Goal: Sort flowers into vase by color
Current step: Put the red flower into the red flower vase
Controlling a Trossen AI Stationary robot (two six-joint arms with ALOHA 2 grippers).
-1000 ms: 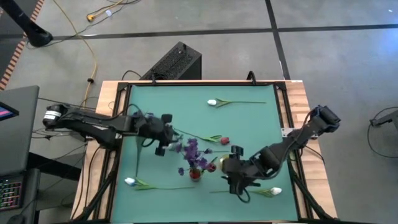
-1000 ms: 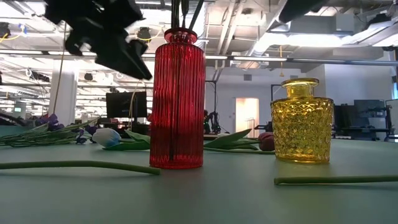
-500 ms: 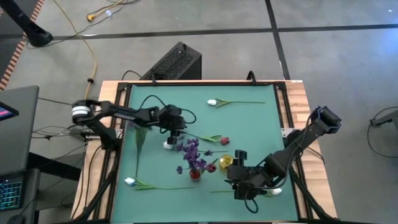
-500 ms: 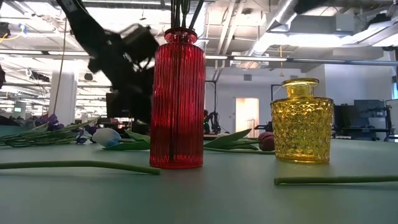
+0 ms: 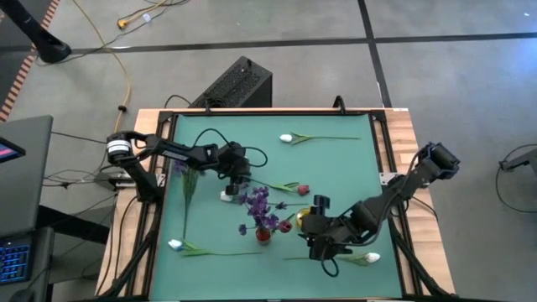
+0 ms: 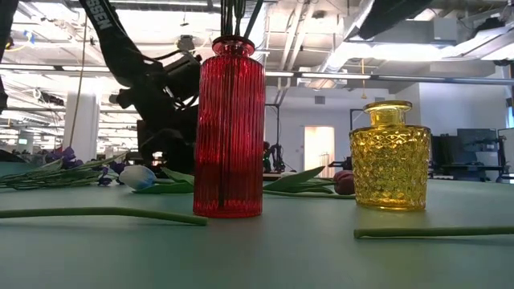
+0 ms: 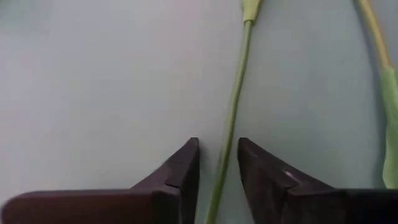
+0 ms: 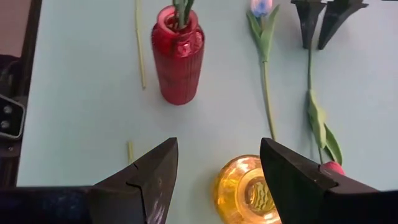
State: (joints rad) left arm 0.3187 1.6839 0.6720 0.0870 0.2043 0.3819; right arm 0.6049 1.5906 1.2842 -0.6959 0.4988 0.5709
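A maroon flower lies flat mid-table, its thin green stem running left. My left gripper is down at the table, its fingers open by a narrow gap on either side of that stem near its free end; it also shows in the right wrist view. My right gripper hangs open and empty above the yellow vase. The red vase stands left of the yellow one with purple blooms in it. A white-blue bud lies by the left gripper.
White flowers lie at the far edge, the near left and the near right. A purple-flowered stem lies along the left edge. A black box stands beyond the table's far edge.
My left gripper has swung toward the table's right and dropped down to the table, ending over the maroon flower's stem end. The flowers and vases have stayed where they were.
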